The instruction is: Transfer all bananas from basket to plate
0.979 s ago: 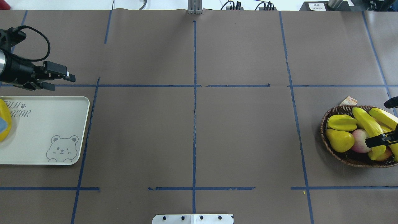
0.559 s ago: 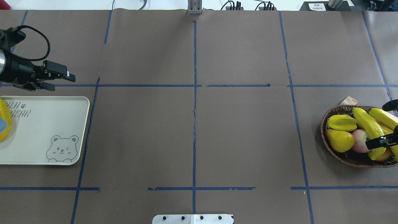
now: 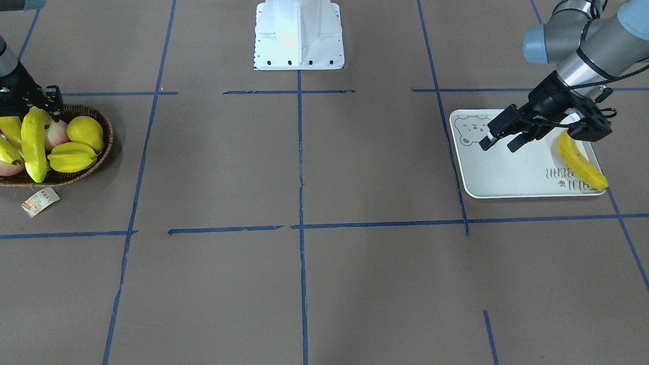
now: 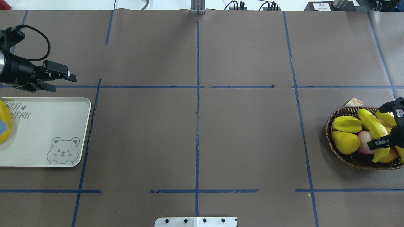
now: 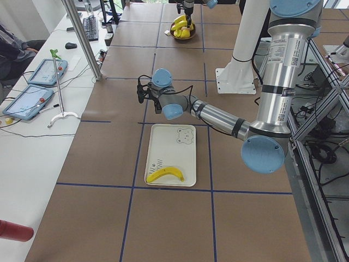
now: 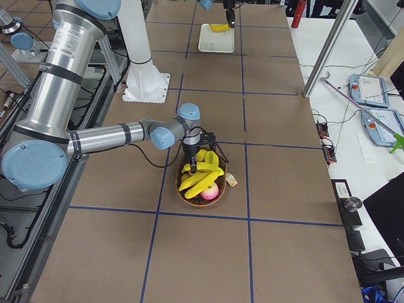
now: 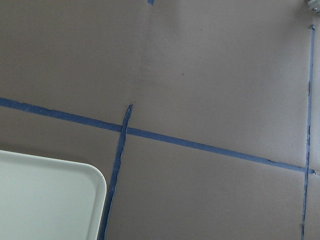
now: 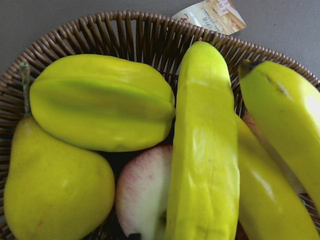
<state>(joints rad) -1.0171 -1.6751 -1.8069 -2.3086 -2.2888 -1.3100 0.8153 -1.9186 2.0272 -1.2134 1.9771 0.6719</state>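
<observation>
Three bananas (image 4: 374, 127) lie in the basket (image 4: 334, 148) just under the right gripper (image 4: 386, 126), whose part-open, closing jaws seem poised for a grasp. The left gripper (image 4: 64, 83), fully open and empty, hangs beside the plate (image 4: 47, 126), which bears the fourth banana (image 3: 578, 159).

A woven basket (image 8: 125, 30) holds three bananas (image 8: 205, 150) side by side at right, a starfruit (image 8: 100, 102) at left, a pear (image 8: 55, 190) below it and a pink fruit (image 8: 142, 195) between. A paper tag (image 8: 212, 15) lies on the counter (image 8: 50, 15) just beyond the rim.
</observation>
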